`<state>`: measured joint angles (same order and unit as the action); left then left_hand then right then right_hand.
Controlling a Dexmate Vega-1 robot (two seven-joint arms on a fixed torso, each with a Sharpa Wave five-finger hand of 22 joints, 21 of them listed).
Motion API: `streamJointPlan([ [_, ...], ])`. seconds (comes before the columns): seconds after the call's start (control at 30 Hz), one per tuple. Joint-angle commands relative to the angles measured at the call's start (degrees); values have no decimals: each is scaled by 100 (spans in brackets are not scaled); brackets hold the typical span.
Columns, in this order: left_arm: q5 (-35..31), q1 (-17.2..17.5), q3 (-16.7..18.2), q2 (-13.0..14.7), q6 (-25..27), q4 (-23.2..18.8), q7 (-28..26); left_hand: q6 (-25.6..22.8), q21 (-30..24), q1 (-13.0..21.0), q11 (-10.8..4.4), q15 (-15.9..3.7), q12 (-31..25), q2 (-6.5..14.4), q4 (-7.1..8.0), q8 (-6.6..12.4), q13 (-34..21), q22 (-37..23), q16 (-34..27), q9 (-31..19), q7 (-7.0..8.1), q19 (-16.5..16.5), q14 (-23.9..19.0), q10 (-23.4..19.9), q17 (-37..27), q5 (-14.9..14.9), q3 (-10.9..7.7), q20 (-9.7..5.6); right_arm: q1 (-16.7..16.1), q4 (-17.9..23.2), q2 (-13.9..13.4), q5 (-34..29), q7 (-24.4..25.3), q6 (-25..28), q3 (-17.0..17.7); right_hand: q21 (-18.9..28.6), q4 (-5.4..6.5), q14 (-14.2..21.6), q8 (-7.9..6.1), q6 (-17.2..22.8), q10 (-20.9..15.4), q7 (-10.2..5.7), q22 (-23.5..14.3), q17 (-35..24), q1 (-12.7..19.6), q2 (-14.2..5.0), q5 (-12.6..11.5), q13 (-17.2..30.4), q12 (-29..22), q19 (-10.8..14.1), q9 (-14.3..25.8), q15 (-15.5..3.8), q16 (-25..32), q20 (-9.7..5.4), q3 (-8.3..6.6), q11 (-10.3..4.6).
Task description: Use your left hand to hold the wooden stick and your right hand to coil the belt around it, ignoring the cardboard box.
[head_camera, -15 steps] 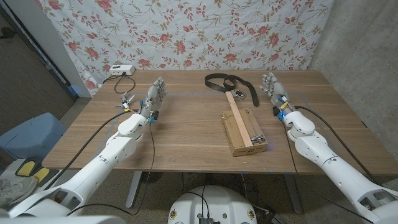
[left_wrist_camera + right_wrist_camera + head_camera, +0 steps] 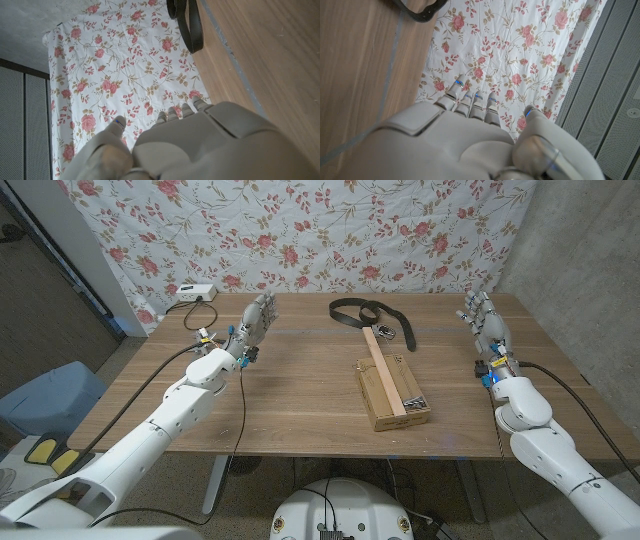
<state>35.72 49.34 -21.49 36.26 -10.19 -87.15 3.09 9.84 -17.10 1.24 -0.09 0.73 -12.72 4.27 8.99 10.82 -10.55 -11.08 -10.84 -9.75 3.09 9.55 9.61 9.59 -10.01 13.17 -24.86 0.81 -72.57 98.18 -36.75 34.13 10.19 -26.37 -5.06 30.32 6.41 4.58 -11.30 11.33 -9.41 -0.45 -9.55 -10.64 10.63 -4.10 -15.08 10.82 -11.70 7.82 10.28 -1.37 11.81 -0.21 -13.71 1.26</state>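
Note:
A wooden stick (image 2: pixel 386 375) lies lengthwise on top of a flat cardboard box (image 2: pixel 412 388) right of the table's middle. Behind them a dark belt (image 2: pixel 362 310) lies loosely looped near the far edge, its buckle end (image 2: pixel 385 332) by the stick's far tip. My left hand (image 2: pixel 255 320) is raised over the table's left part, fingers apart and holding nothing, well left of the stick. My right hand (image 2: pixel 487 325) is open near the right edge, to the right of the belt. The left wrist view has the belt (image 2: pixel 192 25) beyond my left hand (image 2: pixel 200 145); the right wrist view has the belt (image 2: pixel 417 10) beyond my right hand (image 2: pixel 455 145).
A white power box (image 2: pixel 193 292) with a cable sits at the table's far left corner. A floral curtain (image 2: pixel 300 230) hangs behind the table. A blue bin (image 2: pixel 50 400) stands on the floor at the left. Cables run along both arms.
My right hand has swung to the right, away from the belt toward the table's right edge. My left hand has shifted slightly farther from me. Stick, box and belt lie as before.

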Motion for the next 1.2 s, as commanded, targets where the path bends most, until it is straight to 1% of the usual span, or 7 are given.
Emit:
streamJointPlan([
  [0.03, -704, 7, -103, 257, 115, -489, -484, 446, -115, 261, -91, 14, -144, 33, -242, 113, -29, 8, -85, -28, 148, 51, 699, 322, 6, 28, -7, 64, -877, 568, -78, -83, 91, -46, 455, -18, -37, 376, -38, 130, -248, 42, -25, -2, -70, 25, -70, 8, -70, 273, 31, 192, 117, 92, 16, 136],
  [0.27, -1620, -48, -213, 640, 523, -1026, -953, 6, -170, 738, -156, -19, -242, -78, -703, 151, -39, 26, -141, -38, 204, -331, -18, -206, 10, -45, -91, 60, -1031, 514, -12, -113, -34, -205, 565, -68, -70, 454, -55, 230, -355, 122, -28, 1, -71, 57, -74, 11, -82, 297, 32, 327, 112, 150, 28, 247],
  [0.53, -2391, -187, -323, 930, 1018, -1456, -1138, -388, -221, 1107, -232, -61, -288, -117, -1059, 184, -44, 27, -159, -41, 237, -651, -526, -577, 10, -123, -164, 89, -1363, 553, 106, -139, -136, -511, 813, -98, -100, 464, -67, 292, -400, 140, -29, 3, -55, 76, -76, 14, -84, 297, 32, 346, 97, 196, 29, 257],
  [0.63, -2640, -328, -417, 1030, 1156, -1544, -1016, -458, -231, 1168, -245, -69, -286, -116, -1115, 194, -44, 28, -151, -42, 220, -703, -573, -610, 10, -132, -179, 112, -1451, 520, 169, -121, -203, -628, 879, -105, -107, 460, -71, 312, -418, 137, -30, 3, -50, 80, -77, 14, -87, 299, 32, 352, 91, 201, 29, 261],
  [0.8, -3291, -716, -681, 1301, 1823, -1946, -689, -514, -238, 1370, -286, -112, -257, -82, -1278, 183, -46, 30, -118, -46, 217, -797, -634, -630, 10, -152, -248, 103, -1553, 411, 264, -53, -395, -873, 953, -121, -119, 463, -70, 325, -439, 127, -31, 4, -44, 86, -78, 16, -88, 295, 33, 361, 84, 209, 29, 268],
  [1.07, -3963, -1226, -1023, 1372, 2392, -2207, -190, -601, -241, 1611, -342, -139, -235, -49, -1470, 186, -49, 32, -88, -52, 264, -892, -701, -674, 10, -179, -327, 119, -1720, 541, 199, -260, -486, -891, 1111, -140, -144, 528, -73, 367, -496, 96, -32, 4, -29, 93, -81, 18, -95, 321, 33, 392, 93, 227, 27, 277],
  [1.2, -4314, -1516, -1246, 1362, 2670, -2269, 128, -675, -236, 1851, -425, -209, -222, -44, -1662, 184, -50, 34, -57, -56, 345, -971, -744, -742, 11, -212, -391, 6, -1755, 593, 135, -228, -579, -791, 1163, -145, -154, 567, -74, 388, -513, 75, -33, 4, -23, 94, -82, 19, -94, 345, 33, 381, 101, 240, 25, 268],
])
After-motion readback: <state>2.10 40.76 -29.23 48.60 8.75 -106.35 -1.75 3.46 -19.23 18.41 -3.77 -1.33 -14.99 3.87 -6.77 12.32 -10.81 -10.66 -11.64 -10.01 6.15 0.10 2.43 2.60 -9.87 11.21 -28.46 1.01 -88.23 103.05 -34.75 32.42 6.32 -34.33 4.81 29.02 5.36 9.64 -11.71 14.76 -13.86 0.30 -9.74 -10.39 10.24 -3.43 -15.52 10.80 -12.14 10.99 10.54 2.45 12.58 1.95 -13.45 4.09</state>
